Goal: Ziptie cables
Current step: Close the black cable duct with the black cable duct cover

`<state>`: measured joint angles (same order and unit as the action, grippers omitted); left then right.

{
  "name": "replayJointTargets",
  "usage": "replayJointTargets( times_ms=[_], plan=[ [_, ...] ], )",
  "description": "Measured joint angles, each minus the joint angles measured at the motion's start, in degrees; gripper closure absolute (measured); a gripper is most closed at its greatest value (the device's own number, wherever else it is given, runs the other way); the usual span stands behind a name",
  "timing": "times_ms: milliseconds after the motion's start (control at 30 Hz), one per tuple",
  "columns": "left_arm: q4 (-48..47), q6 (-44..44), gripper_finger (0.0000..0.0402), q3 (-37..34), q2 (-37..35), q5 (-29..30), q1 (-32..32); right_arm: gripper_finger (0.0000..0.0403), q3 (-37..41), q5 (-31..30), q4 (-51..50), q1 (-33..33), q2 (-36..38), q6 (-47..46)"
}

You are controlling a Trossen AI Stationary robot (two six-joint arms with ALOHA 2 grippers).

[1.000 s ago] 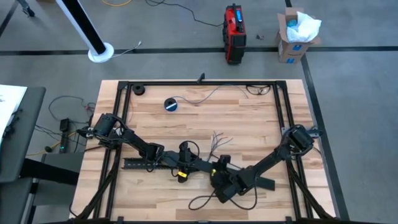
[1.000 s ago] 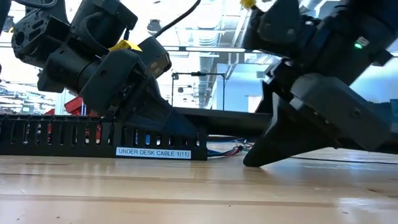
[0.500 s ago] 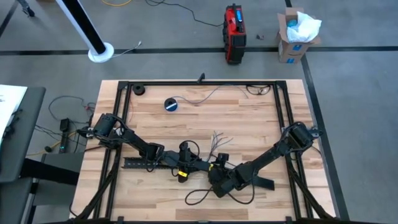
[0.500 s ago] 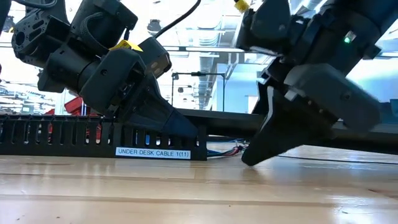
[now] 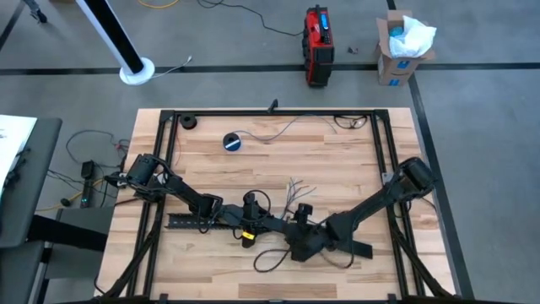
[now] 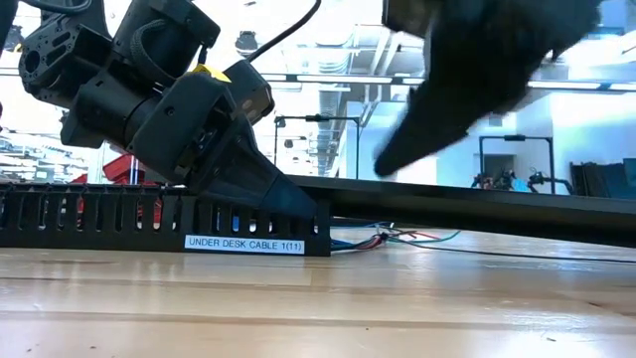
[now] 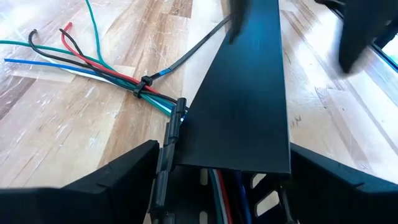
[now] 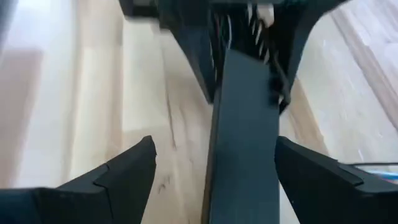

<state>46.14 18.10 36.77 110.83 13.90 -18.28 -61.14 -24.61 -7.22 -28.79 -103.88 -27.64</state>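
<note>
Both hands over the black strip, mid-counter

I see my left hand [image 7: 221, 186] spread around the strip [image 7: 239, 93]; right hand [image 8: 214, 186] spread too. The cables [image 7: 93, 65] fan away from the strip's side, their other ends hidden inside.

I'm reading one label: a white sticker [image 6: 244, 244] on the front face of the black slotted strip [image 6: 119, 219], near its right end, printed "UNDER DESK CABLE 1(11)". Nothing else legible from here.
</note>
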Motion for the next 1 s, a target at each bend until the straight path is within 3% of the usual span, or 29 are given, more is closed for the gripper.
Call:
replayJointTargets(
  times_ms=[200,267,367,467,600,700,900,1000],
  plan=[
    [0.01,0.72,0.0104,0.0,-0.02,-0.09,0.0,0.0095,10.89,1.47,6.24,3.8,9.03,-2.42],
    [0.03,1.36,0.0104,0.0,-0.02,-0.09,0.02,0.0095,14.89,6.61,12.5,6.45,10.77,-6.33],
    [-0.01,1.84,0.0104,0.01,-0.02,-0.09,0.02,0.0095,21.08,19.3,29.77,10.4,10.68,-10.66],
    [-0.16,2.88,0.0104,0.02,-0.04,-0.56,0.02,0.0095,23.88,21.69,40.08,12.21,10.33,-10.97],
    [-0.25,4.62,0.0104,0.04,-0.07,-1.21,0.02,0.0095,23.55,20.32,38.78,12.55,11.76,-8.38],
    [-0.08,4.88,0.0104,0.02,-0.05,-1.34,0.02,0.0095,23.27,23.09,38.9,12.47,11.88,-7.64],
    [0.07,5.2,0.0104,0.02,-0.04,0.09,0.02,0.0095,23.34,23.43,34.39,13.78,11.78,-18.54],
    [0.05,5.28,0.0104,0.02,-0.04,0.28,0.02,0.0095,23.3,24.29,31.64,14.55,11.78,-16.32]
  ],
)
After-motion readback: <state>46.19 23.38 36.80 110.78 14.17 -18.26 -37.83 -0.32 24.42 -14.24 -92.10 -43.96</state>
